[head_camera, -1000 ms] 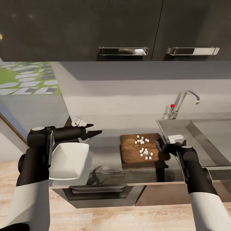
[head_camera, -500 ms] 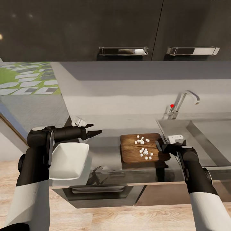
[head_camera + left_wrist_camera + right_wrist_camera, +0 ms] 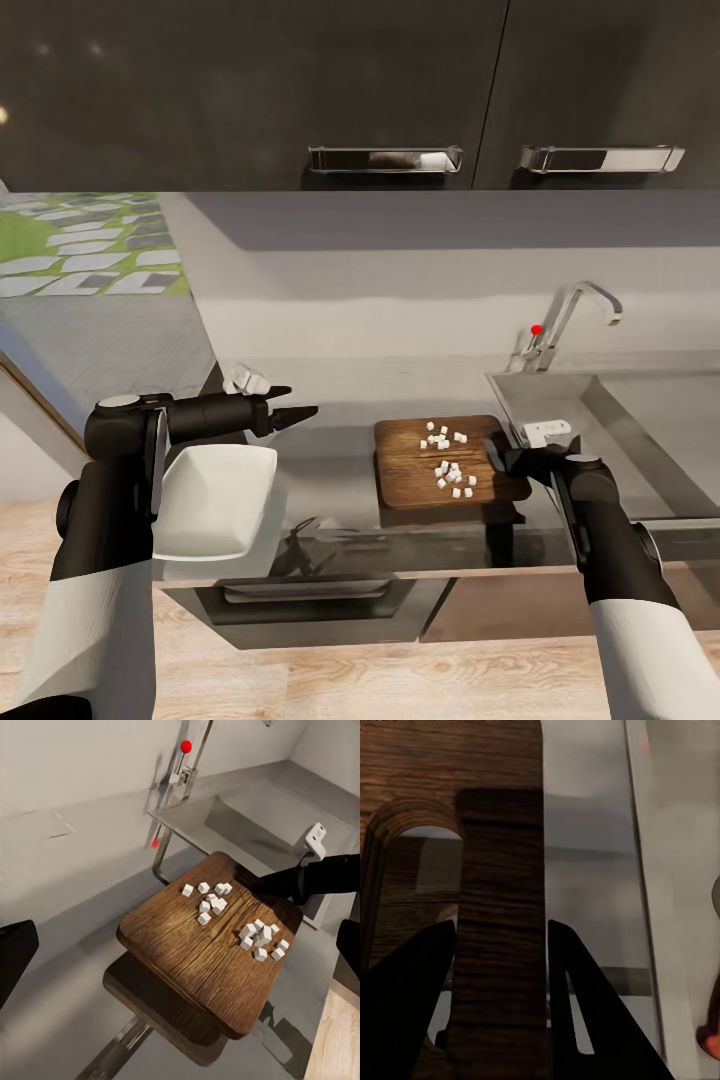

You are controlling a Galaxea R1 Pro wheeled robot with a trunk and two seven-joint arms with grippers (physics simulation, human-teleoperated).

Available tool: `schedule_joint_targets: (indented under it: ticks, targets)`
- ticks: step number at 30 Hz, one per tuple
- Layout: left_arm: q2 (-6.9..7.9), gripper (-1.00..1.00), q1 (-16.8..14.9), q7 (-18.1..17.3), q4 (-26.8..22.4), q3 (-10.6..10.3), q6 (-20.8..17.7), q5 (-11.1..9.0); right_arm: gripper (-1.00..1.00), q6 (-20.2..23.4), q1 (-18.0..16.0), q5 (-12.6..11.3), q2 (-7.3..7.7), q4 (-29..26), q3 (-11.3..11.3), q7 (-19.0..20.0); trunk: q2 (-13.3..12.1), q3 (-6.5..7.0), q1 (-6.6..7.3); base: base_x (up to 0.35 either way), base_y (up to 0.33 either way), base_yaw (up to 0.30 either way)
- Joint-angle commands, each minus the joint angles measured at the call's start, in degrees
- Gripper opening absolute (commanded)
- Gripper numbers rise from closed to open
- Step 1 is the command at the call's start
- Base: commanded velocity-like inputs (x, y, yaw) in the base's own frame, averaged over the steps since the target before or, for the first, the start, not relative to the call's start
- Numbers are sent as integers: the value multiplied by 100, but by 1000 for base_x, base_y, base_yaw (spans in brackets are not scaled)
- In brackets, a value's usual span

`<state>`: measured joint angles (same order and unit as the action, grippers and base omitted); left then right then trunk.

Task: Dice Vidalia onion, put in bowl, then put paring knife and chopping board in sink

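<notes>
The brown chopping board [image 3: 420, 470] hovers a little above the grey countertop [image 3: 330, 470] and casts a shadow on it. White diced onion pieces [image 3: 447, 460] lie on the board in two clusters. My right gripper [image 3: 497, 455] is shut on the board's end nearest the sink [image 3: 640, 420]; in the right wrist view its fingers [image 3: 405, 990] clamp the wood strip beside the slot handle [image 3: 427, 870]. The white bowl [image 3: 215, 500] stands at the left. My left gripper [image 3: 300, 400] is open above the bowl's far edge, pointing at the board [image 3: 202, 952]. The paring knife is out of view.
A chrome tap [image 3: 570, 310] with a red knob rises behind the sink. Dark wall cabinets [image 3: 400, 90] hang overhead. The small white object [image 3: 245, 380] behind my left arm is its wrist camera mount. A reddish shape [image 3: 711, 1035] at the right wrist view's edge is unclear.
</notes>
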<state>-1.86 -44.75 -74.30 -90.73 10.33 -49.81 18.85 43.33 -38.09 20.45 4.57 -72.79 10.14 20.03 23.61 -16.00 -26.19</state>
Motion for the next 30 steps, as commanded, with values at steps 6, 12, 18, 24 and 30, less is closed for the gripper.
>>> schedule_joint_targets:
  ticks: [6,12,18,24,30]
  targets:
    - [-7,100,-7,-58,-6,13,-55,58,-100,18,-5,56,0,-7,-11,53,11,-11,-3,0,0,0]
    - [-7,100,-7,-58,-6,13,-55,58,-100,18,-5,56,0,-7,-12,52,11,-11,-3,0,0,0]
    - [-7,100,-7,-58,-6,13,-55,58,-100,18,-5,56,0,-7,-12,54,11,-11,-3,0,0,0]
    - [-7,100,-7,-59,-6,13,-55,58,-100,18,-5,56,0,-11,-12,54,11,11,-3,0,0,0]
    - [-7,100,-7,-58,-6,13,-55,58,-100,18,-5,56,0,-16,-12,53,11,64,-3,0,0,0]
